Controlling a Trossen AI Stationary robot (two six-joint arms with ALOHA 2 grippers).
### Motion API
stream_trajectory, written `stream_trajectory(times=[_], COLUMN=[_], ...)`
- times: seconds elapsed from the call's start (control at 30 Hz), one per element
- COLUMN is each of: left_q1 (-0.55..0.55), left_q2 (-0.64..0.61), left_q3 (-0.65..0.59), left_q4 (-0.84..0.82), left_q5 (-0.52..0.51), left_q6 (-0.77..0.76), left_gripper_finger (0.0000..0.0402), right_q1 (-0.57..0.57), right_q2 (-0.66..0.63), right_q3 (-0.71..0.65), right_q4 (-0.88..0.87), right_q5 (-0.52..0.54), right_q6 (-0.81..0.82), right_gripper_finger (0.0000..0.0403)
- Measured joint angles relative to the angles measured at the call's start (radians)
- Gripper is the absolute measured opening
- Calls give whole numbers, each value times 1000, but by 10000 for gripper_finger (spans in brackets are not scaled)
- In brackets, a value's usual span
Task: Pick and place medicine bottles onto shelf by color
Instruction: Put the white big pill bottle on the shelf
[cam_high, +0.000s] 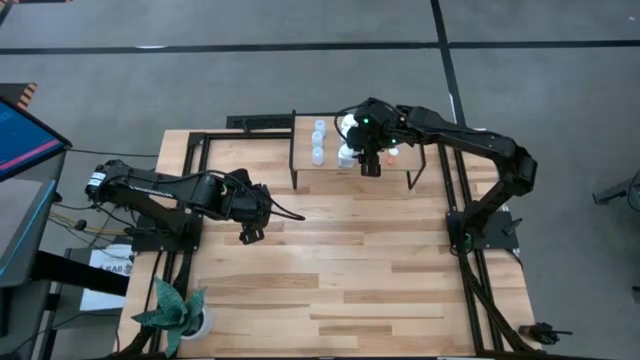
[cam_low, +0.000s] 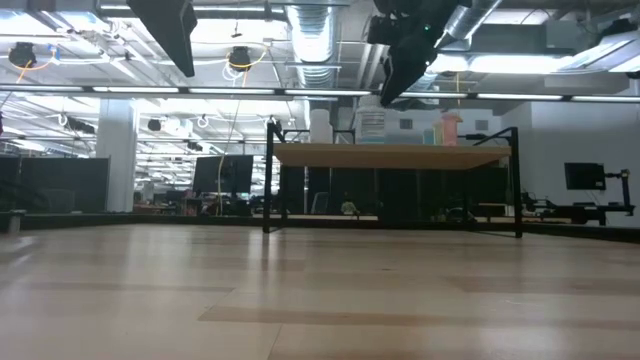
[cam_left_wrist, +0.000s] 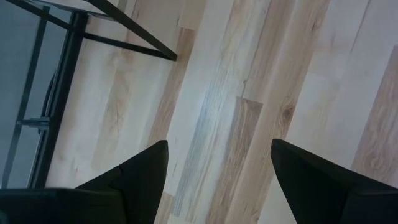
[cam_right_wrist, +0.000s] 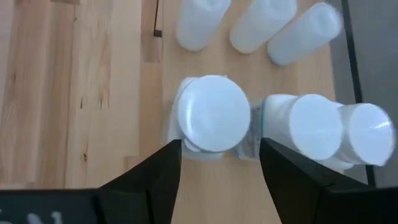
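I am working at a big wooden desk (cam_high: 350, 270) in a wide room. The shelf (cam_high: 400, 172) is sitting at twelve o'clock with the medicine bottles (cam_high: 319, 140) on it. My right gripper (cam_right_wrist: 219, 152) is hanging wide over a white bottle (cam_right_wrist: 213, 115). It looks light and slippery, so I should pinch its sides. Neighbours are crowding close. My left gripper (cam_left_wrist: 217, 168) is waiting wide open at nine o'clock.

L hand (cam_high: 250, 236) open, idle; R hand (cam_high: 371, 168) open, arm extended
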Motion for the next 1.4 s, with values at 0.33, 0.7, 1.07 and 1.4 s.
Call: stream_trajectory(times=[0.33,0.7,1.07,1.4], left_q1=[0,0,0,0], left_q2=[0,0,0,0], left_q3=[0,0,0,0], left_q4=[0,0,1,16], left_q5=[0,0,-1,4], left_q6=[-1,-3,-4,3], left_gripper_finger=[272,272,272,272], right_q1=[-3,70,168,194], right_q2=[-13,-71,-5,102], right_q3=[0,0,-40,-39], right_q4=[-3,-61,26,163], right_q5=[63,72,-54,80], right_q6=[11,113,172,236], right_gripper_finger=[239,240,194,123])
